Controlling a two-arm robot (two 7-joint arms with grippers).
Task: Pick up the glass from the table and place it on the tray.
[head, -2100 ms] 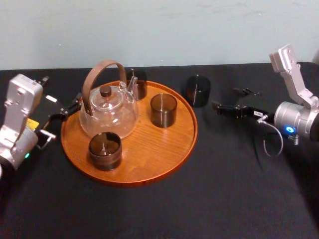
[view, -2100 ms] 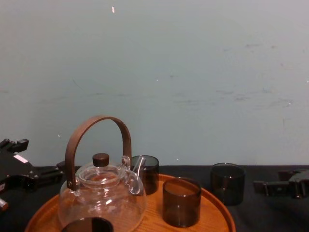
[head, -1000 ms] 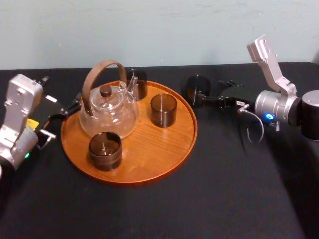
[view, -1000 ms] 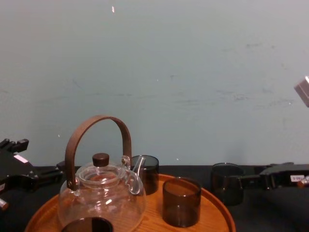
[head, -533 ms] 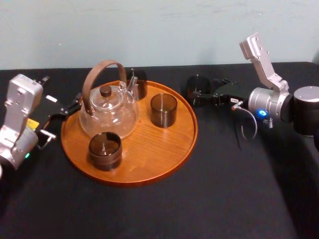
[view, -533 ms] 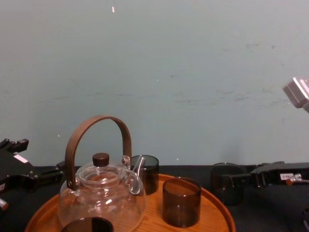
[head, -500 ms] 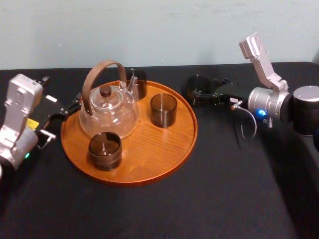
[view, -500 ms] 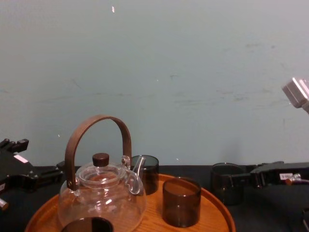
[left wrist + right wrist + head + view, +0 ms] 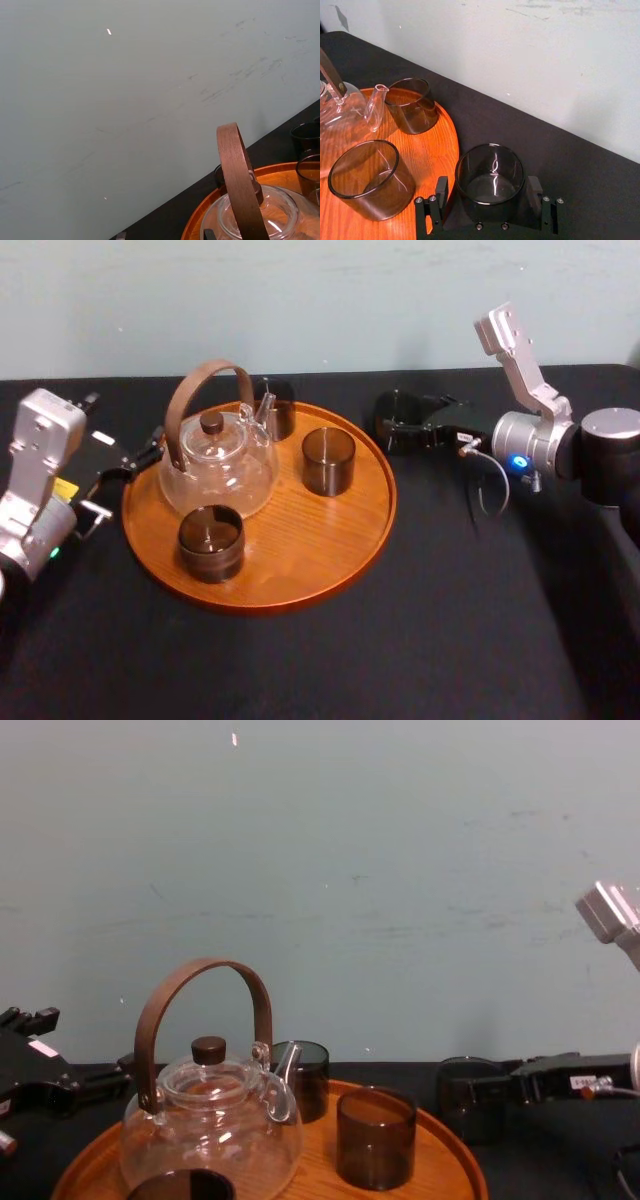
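Glass (image 9: 490, 172): thin, probably light, slick, breakable. My right gripper (image 9: 488, 186) straddles its upper-middle wall, fingers open; squeeze gently there. Left gripper (image 9: 128, 465) parked beside tray (image 9: 310, 540).

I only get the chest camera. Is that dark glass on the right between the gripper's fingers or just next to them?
Observer: Between. The right wrist view shows the glass inside the right gripper's open fingers, one each side.
Operator: Where's room on the tray?
Observer: Head view: the tray's front right is bare wood.
Operator: And the other arm?
Observer: Head view: the left gripper is outside the tray's left rim.
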